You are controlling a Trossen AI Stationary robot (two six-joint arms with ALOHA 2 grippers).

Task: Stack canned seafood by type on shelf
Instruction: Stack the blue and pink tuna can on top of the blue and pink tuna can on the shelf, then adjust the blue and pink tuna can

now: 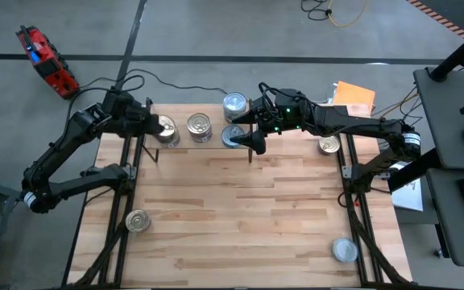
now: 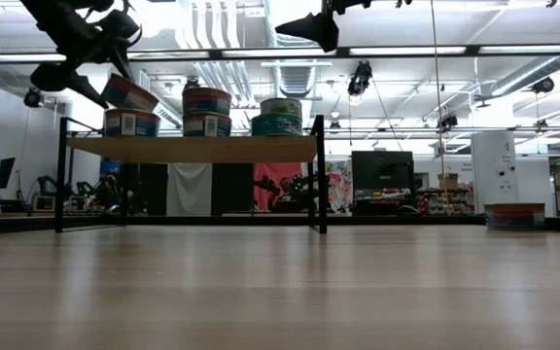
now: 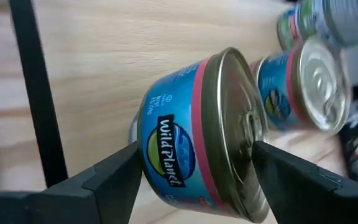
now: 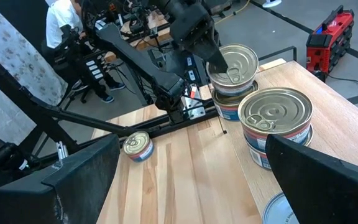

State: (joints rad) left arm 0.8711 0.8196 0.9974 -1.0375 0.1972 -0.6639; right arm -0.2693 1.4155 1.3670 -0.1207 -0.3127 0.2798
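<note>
Currently, a blue-labelled tin with a golden lid (image 3: 201, 134) is pinched between the 2 fingers of the left gripper (image 3: 194, 174) and is held tilted over the left end of the shelf (image 2: 192, 149). Seen from the low camera, this tin (image 2: 129, 93) leans just above another tin (image 2: 131, 122) that stands on the board; whether the 2 are touching cannot be told. In the high view the left gripper (image 1: 153, 126) is placed at the back left part of the table (image 1: 240, 217), over the shelf.

On the shelf, 3 stacks of 2 tins each are seen from the low camera: the left one with the tilted tin, a middle stack (image 2: 207, 112) and a right stack of greenish tins (image 2: 280, 116). From above, the golden lid of the middle stack (image 1: 200, 125) and a silver-grey lid (image 1: 234, 103) at the back of the shelf's right end are visible.

The right gripper (image 1: 256, 129) is held in the air above the right end of the shelf, and its fingers are spread wide with nothing between them. In its wrist view the 2 golden-lid stacks (image 4: 277, 121) are seen beyond the fingers.

3 more tins stand on the table: 1 near the front left edge (image 1: 138, 221), 1 at the front right corner (image 1: 345, 250) and 1 near the right arm's base (image 1: 329, 145).
</note>
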